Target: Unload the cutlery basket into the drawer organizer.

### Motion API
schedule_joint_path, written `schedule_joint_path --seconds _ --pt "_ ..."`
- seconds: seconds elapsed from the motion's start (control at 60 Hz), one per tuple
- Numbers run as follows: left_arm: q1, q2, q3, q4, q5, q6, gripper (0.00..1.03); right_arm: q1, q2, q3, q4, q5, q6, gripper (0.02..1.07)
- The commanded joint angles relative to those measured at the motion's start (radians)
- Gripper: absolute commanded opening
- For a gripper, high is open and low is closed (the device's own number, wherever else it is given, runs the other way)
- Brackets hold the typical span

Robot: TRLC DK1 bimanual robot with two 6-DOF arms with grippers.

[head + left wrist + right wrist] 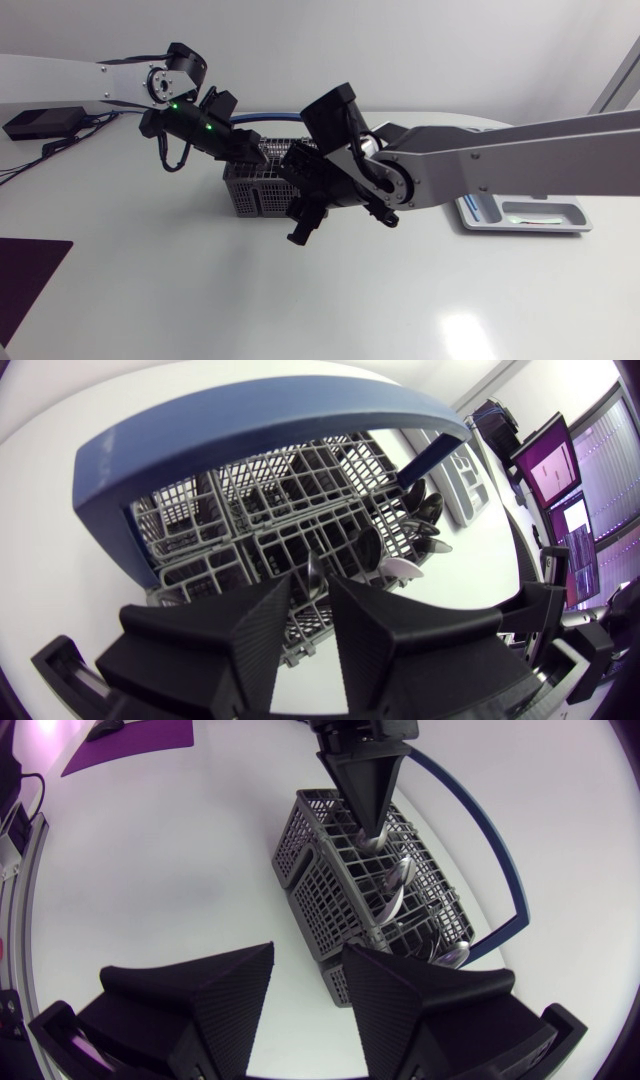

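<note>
The cutlery basket [245, 196] stood on the white table [150, 300] between the two arms, its long axis running roughly from the left arm's side toward the right arm's side. It was a grey plastic box of open square mesh, split into small cells, with a smooth blue handle [250, 420] arching over it from end to end. Spoons [400, 876] of shiny metal stood in its cells, handles down and rounded bowls up, most of them at the basket end nearer the drawer organizer.

The left gripper [258, 155] hung directly above the basket, pointing down into it under the handle. Its matte black, ribbed wedge fingers [262, 628] were only narrowly apart, and the upper end of one spoon [312, 568] rose into that slot; basket mesh showed through the gap beside it, so the fingers flanked the spoon without clamping it.

The right gripper [299, 234] hung just beside the basket, off its long wall on the side away from the handle's back, tilted down toward the table. Its fingers [215, 995] were spread wide and held nothing, touching neither basket nor table.

The drawer organizer [560, 228], a shallow white tray with rounded compartments, lay well apart from the basket, beyond the right arm's elbow.
</note>
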Motion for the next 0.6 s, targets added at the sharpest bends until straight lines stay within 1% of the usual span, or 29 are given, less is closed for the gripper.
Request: schedule_joint_path --seconds 0.0,0.317,0.583 --pt "0.014 0.018 0.036 -0.021 0.014 0.016 0.3 0.014 0.031 0.004 0.01 0.011 0.023 0.55" --pt "0.017 -0.004 0.017 -0.035 0.014 0.026 0.3 0.02 0.034 0.0 0.01 0.011 0.023 0.55" --pt "0.001 -0.01 0.034 -0.039 0.014 0.022 0.3 0.023 0.033 -0.006 0.01 0.011 0.023 0.55"
